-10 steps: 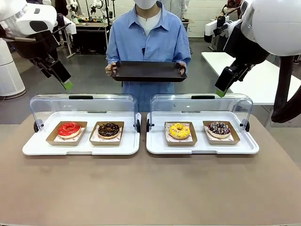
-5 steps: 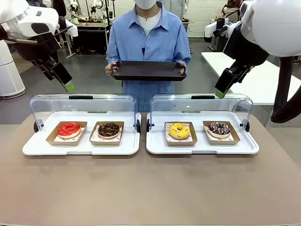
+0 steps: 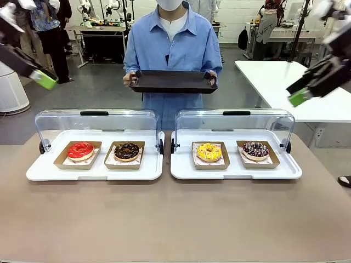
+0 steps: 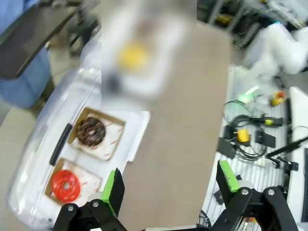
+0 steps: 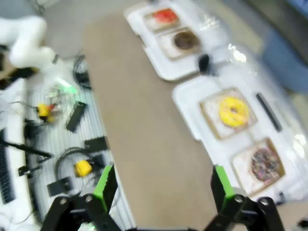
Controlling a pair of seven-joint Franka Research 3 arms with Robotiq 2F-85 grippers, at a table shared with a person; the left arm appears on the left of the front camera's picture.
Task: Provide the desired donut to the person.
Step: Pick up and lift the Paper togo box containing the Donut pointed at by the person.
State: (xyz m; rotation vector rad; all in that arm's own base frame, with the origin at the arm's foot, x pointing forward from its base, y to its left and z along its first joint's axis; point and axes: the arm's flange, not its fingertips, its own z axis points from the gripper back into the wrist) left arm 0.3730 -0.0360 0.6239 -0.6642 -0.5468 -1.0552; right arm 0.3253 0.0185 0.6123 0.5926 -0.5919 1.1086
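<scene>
Probably light, soft and smearable, the red donut, brown donut, yellow donut and sprinkled donut sit in card trays in front of the person; a tray rim looks the safer hold. Left gripper and right gripper hang spread, empty.

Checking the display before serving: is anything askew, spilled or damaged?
Nothing stands out. The red donut, chocolate donut, yellow donut and sprinkled donut look intact, in an even row; nothing is spilled on the table. The person holds the black tray level.
</scene>
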